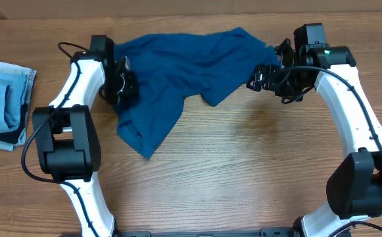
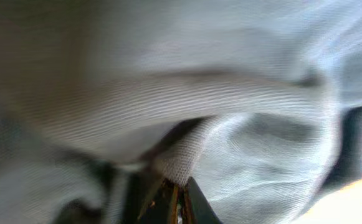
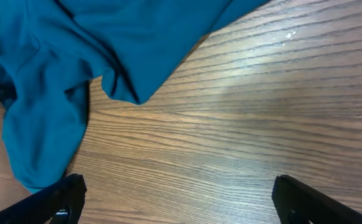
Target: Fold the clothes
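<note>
Robotics lab bench, wood-grain tabletop (image 1: 243, 171), two white-and-black robot arms (image 1: 352, 112) (bases at six o'clock), teal shirt (image 1: 184, 66) at twelve o'clock, denim stack (image 1: 3, 102) at nine o'clock.

Even bright light; soft glare on table (image 3: 274, 43); left wrist view blurred, shirt (image 2: 230, 93) washed pale.

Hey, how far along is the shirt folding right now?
Done: nothing visible; the teal shirt lies crumpled on the table, with no folds made. In hand: the left claw is shut on a pinch of its fabric, while the right claw is open over bare wood beside the shirt's edge. Left: every fold.
</note>
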`<act>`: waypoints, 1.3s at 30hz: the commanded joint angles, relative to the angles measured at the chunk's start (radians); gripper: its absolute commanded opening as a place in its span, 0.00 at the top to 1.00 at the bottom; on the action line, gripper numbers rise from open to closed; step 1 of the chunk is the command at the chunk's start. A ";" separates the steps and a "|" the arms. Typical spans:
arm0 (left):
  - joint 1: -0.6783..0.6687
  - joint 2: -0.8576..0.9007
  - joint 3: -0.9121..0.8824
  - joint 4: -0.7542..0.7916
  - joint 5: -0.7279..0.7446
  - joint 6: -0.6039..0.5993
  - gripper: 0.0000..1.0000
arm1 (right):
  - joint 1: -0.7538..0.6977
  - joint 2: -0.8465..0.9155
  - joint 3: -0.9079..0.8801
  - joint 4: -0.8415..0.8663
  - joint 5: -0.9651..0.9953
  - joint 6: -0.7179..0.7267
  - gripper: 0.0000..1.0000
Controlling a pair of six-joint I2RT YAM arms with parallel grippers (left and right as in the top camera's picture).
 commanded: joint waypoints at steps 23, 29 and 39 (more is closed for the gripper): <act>-0.785 -0.034 0.116 -0.614 -0.088 0.222 0.96 | -0.184 -0.029 0.037 0.081 0.035 0.022 0.00; -0.746 -0.056 0.117 -0.715 -0.431 -0.014 0.96 | -0.184 -0.029 0.037 0.092 0.035 0.022 0.00; -0.835 -0.102 0.117 -0.629 -0.127 0.210 0.90 | -0.184 -0.029 0.037 0.126 0.035 0.023 0.00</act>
